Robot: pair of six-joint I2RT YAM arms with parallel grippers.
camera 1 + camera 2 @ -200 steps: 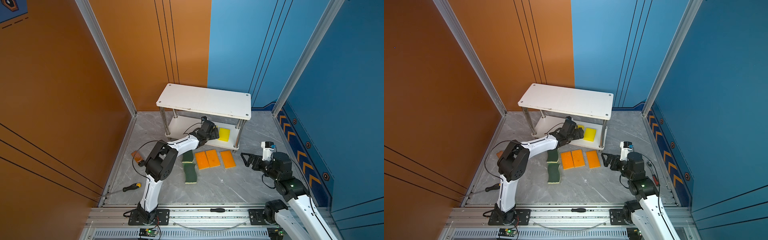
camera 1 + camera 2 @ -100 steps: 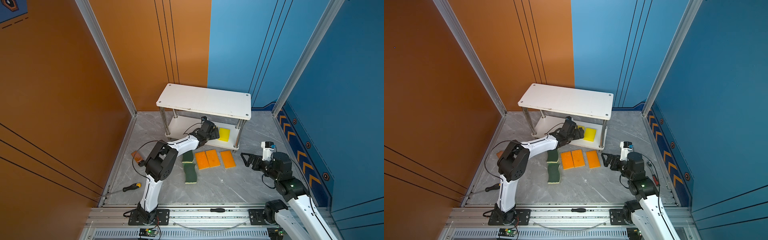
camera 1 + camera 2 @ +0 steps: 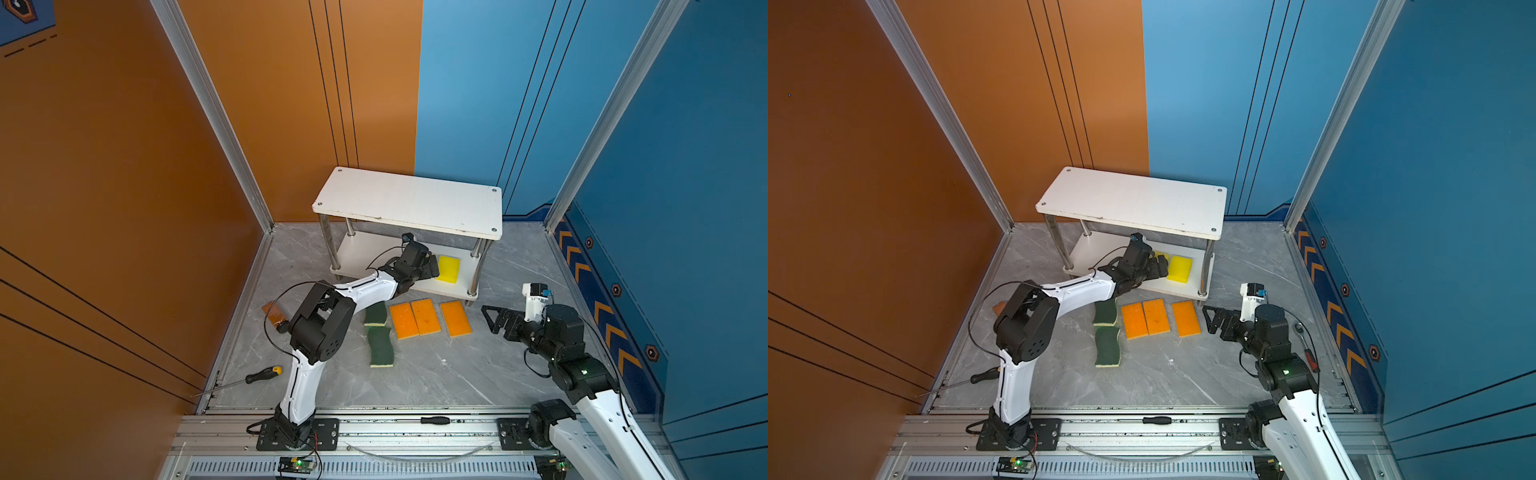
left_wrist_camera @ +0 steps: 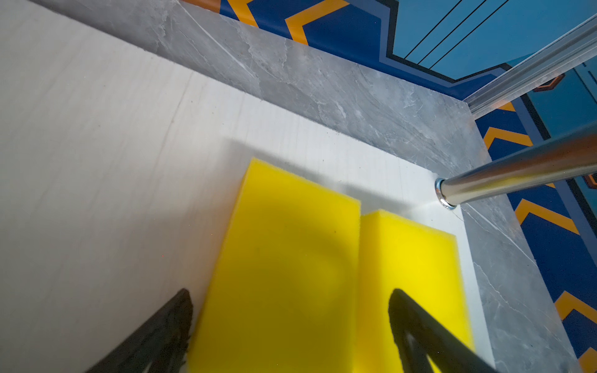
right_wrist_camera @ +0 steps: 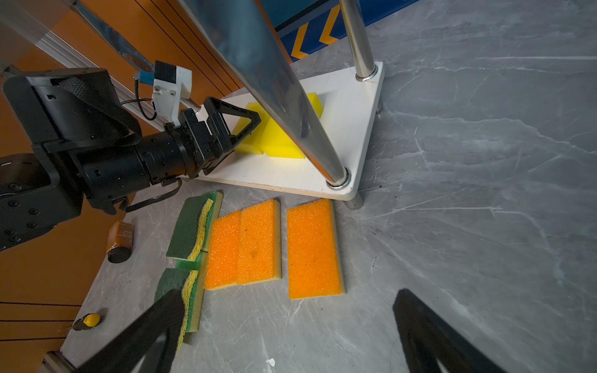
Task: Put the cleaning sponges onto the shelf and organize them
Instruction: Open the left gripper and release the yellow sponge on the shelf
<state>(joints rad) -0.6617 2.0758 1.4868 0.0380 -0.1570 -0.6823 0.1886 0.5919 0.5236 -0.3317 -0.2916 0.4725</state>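
Top views, shelf: the shelf (image 3: 407, 199) stands at 12 o'clock on the grey worktop (image 3: 436, 374), and its top board is bare.
Top views, yellow pair: the plain yellow sponges (image 3: 1179, 268) lie on the lower board at its 3 o'clock end, beside a corner post (image 3: 476, 266). One is largely hidden behind the gripper.
Top views, left arm: the elbow is raised and the forearm reaches toward 2 o'clock under the top board. The left gripper (image 3: 434, 266) sits just at 9 o'clock of the yellow pair.
Top views, loose sponges: three orange-topped sponges (image 3: 428, 318) lie in a row at 6 o'clock of the shelf, long axes roughly 12-to-6. Two dark-green sponges (image 3: 380, 347) lie at their 9 o'clock, one partly under the left forearm.
Top views, right arm: it is folded low, with the right gripper (image 3: 491, 320) near the closest orange sponge, which lies at its 9 o'clock.
Left wrist view: the fingers (image 4: 168, 326) spread wider than the nearer yellow sponge and pinch nothing. Both sponges lie flat, touching side to side, long axes running away from the gripper.
Right wrist view: the fingers (image 5: 142, 329) stand wide apart and empty. The orange row lies ahead, long axes seemingly running away from the gripper.
Coming move, judged: the right arm is nearer the orange row, while the left must back out from under the top board first.
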